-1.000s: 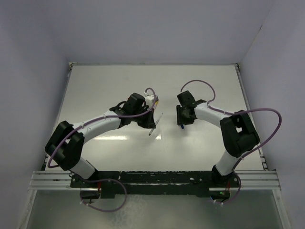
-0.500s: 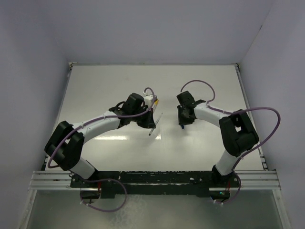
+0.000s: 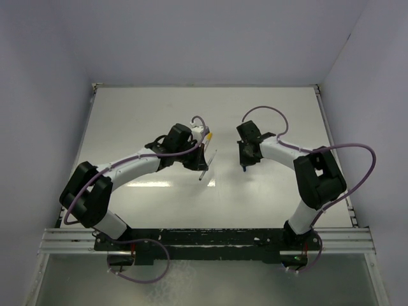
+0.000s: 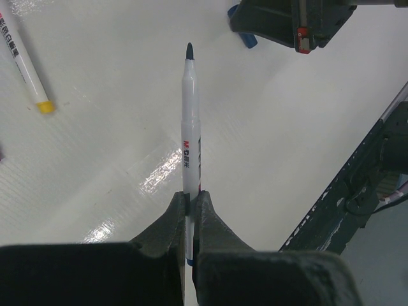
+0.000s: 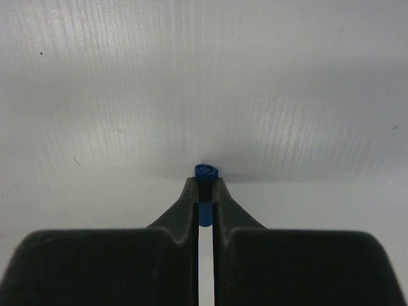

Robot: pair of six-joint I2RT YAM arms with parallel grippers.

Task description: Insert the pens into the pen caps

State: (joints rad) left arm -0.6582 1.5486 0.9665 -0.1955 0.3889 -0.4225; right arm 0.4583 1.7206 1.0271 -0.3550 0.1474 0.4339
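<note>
My left gripper (image 4: 190,199) is shut on a silvery-white pen (image 4: 190,115), gripped near its rear end, with the dark tip pointing away above the table. In the top view the left gripper (image 3: 200,168) and pen (image 3: 210,159) sit at mid-table. My right gripper (image 5: 206,185) is shut on the blue cap (image 5: 206,171), whose end pokes out past the fingertips, close above the table. In the top view the right gripper (image 3: 245,163) faces the pen a short gap to its right. The left wrist view shows the blue cap (image 4: 246,38) ahead and right of the pen tip.
A second pen with a yellow end (image 4: 24,64) lies on the white table at the upper left of the left wrist view. The black rail at the table's near edge (image 4: 357,185) runs along the right. Other pens and caps are out of view.
The right gripper has closed on the blue cap. The right gripper with the blue cap has shifted very slightly. The left arm holds the pen still.
</note>
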